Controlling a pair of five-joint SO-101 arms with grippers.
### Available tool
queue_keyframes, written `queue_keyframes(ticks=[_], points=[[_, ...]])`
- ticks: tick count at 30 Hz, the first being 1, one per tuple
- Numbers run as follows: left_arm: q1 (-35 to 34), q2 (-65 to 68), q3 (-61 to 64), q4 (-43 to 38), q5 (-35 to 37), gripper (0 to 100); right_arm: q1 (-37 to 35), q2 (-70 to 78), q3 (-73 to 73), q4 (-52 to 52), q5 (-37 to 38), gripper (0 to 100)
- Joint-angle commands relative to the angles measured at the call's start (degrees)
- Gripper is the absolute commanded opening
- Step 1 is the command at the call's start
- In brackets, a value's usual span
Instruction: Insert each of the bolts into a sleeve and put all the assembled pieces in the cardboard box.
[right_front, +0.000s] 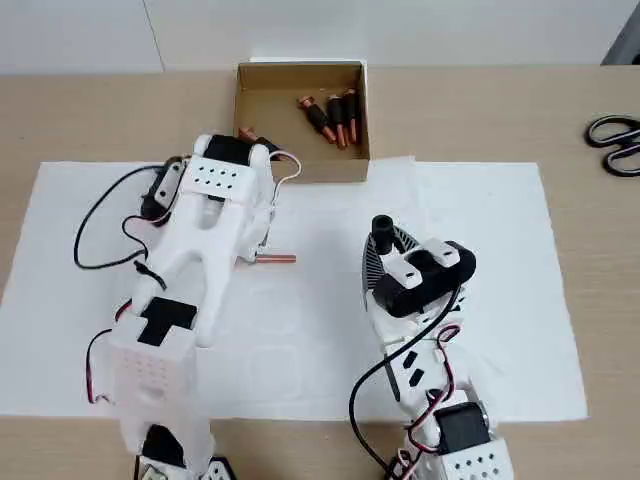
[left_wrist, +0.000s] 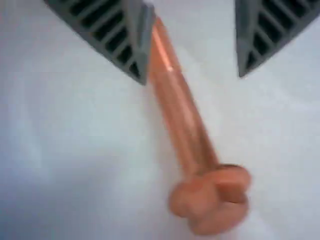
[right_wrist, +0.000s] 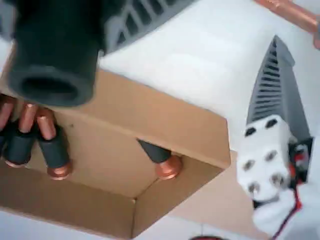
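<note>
Copper bolt (left_wrist: 186, 127) lies between ribbed grey fingers (left_wrist: 107, 32)

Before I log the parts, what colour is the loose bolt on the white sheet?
Coppery orange; the bolt shows best in the left wrist view.

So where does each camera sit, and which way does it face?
High view: above the table, looking down on both arms.
Left wrist view: on its arm, facing the bolt past the open left gripper.
Right wrist view: on its arm, facing the cardboard box past the right gripper and sleeve.
All three share the bolt.
</note>
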Motion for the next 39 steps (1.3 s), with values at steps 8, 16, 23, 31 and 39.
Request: queue_keyframes(ticks=[8,16,23,31,39], points=[[-1.0,-3.5,0.7,0.8,2.7,18,0.5,-1.3,0.2,0.3,0.4,0.4],[-1.4,6.3,0.4,-0.5,2.8,18,0.5,-1.3,0.2,0.3,0.4,0.4],[-1.1,11.9,0.3,-0.5,2.4,18,0.5,-1.3,0.2,0.3,1.1,0.4],[-1.1,12.0,-2.1,-0.2,2.7,17,0.5,-1.3,0.1,0.3,3.5,0.4],[-1.1,12.0,-4.1,-0.2,2.5,4,0.5,-1.3,0.0,0.3,3.5,0.4]])
